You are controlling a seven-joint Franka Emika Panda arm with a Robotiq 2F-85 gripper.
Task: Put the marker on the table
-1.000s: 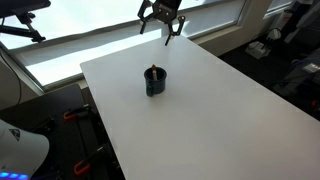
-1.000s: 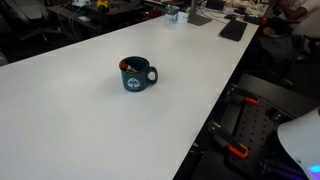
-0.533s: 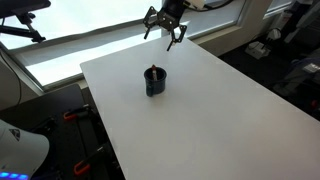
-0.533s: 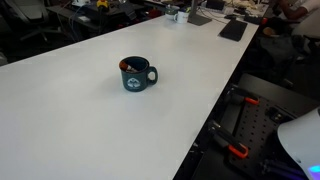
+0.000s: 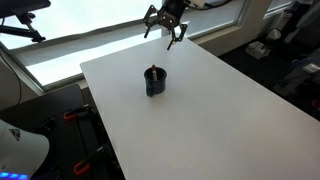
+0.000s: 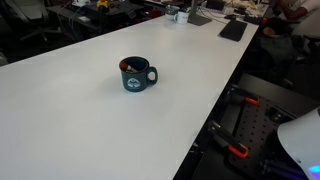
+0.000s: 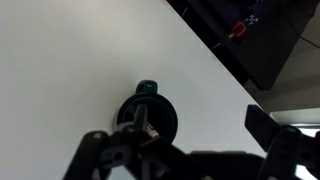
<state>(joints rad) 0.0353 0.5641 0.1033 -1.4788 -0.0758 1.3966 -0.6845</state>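
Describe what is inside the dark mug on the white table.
The marker stands inside the mug, its reddish top showing at the rim. Its lower part is hidden by the mug's wall.

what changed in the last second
The gripper came down a little toward the table, open and empty, then stopped. The mug with the marker in it stayed put.
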